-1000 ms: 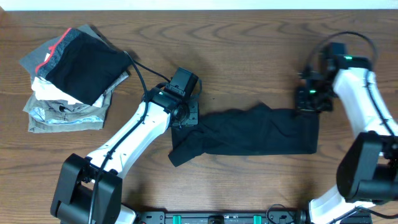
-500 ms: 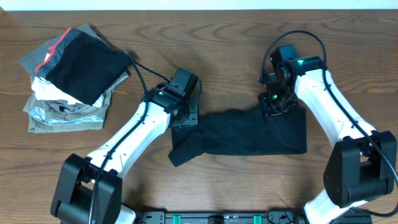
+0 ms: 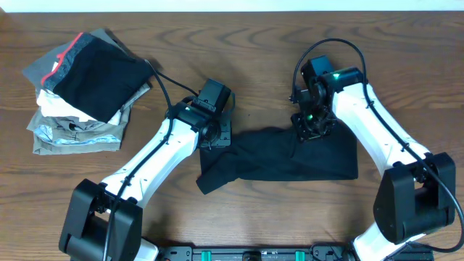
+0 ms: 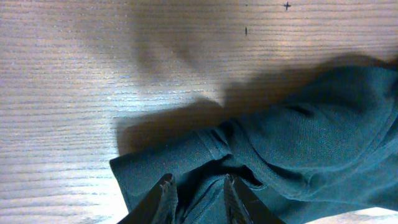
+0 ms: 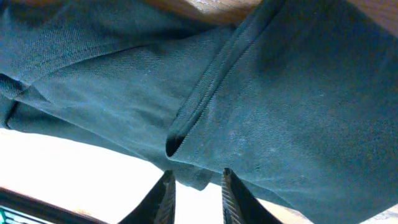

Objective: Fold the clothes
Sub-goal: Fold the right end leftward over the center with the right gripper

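The clothes [image 3: 290,156], a black shirt, lie bunched into a long band across the table's middle. My left gripper [image 3: 215,136] hovers over the band's left end. In the left wrist view its fingers [image 4: 165,194] are part open above the dark fabric [image 4: 298,137]. My right gripper [image 3: 308,129] hovers over the top edge of the band, right of centre. In the right wrist view it [image 5: 196,186] is open, and a hemmed edge of the fabric [image 5: 292,93] hangs just past its tips, with only a small corner between them.
A pile of folded garments [image 3: 83,87], grey, white and red-trimmed with a black one on top, sits at the far left. The wooden table [image 3: 290,43] surrounds the shirt. Both arms' bases stand at the near edge.
My right gripper has swung left, carrying the shirt's right edge over towards the middle, and its jaws have parted. The left arm has stayed put.
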Robot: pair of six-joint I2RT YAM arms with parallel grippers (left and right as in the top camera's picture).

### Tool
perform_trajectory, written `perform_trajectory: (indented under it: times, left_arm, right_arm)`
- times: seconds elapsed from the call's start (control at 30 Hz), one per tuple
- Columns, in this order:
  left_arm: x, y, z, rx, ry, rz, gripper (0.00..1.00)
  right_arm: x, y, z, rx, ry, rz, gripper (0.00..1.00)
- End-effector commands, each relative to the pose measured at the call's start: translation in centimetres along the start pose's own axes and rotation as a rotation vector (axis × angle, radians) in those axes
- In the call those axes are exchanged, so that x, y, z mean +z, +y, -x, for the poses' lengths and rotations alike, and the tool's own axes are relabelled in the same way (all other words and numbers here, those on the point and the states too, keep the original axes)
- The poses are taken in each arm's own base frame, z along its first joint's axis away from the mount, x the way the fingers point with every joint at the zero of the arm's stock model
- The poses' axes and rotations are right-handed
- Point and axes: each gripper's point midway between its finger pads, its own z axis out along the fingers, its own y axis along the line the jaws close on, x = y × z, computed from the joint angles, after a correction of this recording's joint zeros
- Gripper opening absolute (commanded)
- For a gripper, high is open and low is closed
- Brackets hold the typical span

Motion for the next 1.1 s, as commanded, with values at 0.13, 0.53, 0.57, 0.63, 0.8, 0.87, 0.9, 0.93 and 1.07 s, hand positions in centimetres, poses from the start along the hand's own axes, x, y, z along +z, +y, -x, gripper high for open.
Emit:
perform_trajectory:
  times: [0.13, 0.53, 0.57, 0.63, 0.8, 0.87, 0.9, 0.93, 1.07]
  left_arm:
    - [-0.8, 0.0, 0.3, 0.014, -0.019, -0.007, 0.28]
    - [-0.8, 0.0, 0.3, 0.014, -0.019, -0.008, 0.28]
    - [-0.8, 0.0, 0.3, 0.014, -0.019, -0.007, 0.28]
    - [-0.8, 0.0, 0.3, 0.014, -0.018, -0.007, 0.28]
    - [-0.8, 0.0, 0.3, 0.014, -0.018, -0.007, 0.28]
    - [-0.8, 0.0, 0.3, 0.014, -0.019, -0.007, 0.28]
    - [-0.8, 0.0, 0.3, 0.014, -0.019, -0.007, 0.28]
    - [-0.8, 0.0, 0.3, 0.014, -0.018, -0.007, 0.28]
    - [-0.8, 0.0, 0.3, 0.014, -0.019, -0.007, 0.28]
  right_arm:
    - [1.1, -0.1, -1.0, 0.007, 0.041, -0.017, 0.27]
    - [6.1, 0.4, -2.0, 0.031, 0.021, -0.108, 0.31]
    - [6.2, 0.4, -1.8, 0.031, 0.006, -0.131, 0.32]
    - [6.5, 0.6, -1.5, 0.018, -0.015, -0.161, 0.33]
    - [7.0, 0.7, -1.6, 0.011, -0.03, -0.22, 0.36]
    - [7.1, 0.2, -1.9, 0.019, -0.031, -0.258, 0.36]
    - [7.2, 0.0, -2.0, 0.025, -0.031, -0.271, 0.36]
    - [7.2, -0.2, -2.1, 0.031, -0.031, -0.285, 0.36]
    - [7.3, -0.4, -2.1, 0.034, -0.03, -0.292, 0.26]
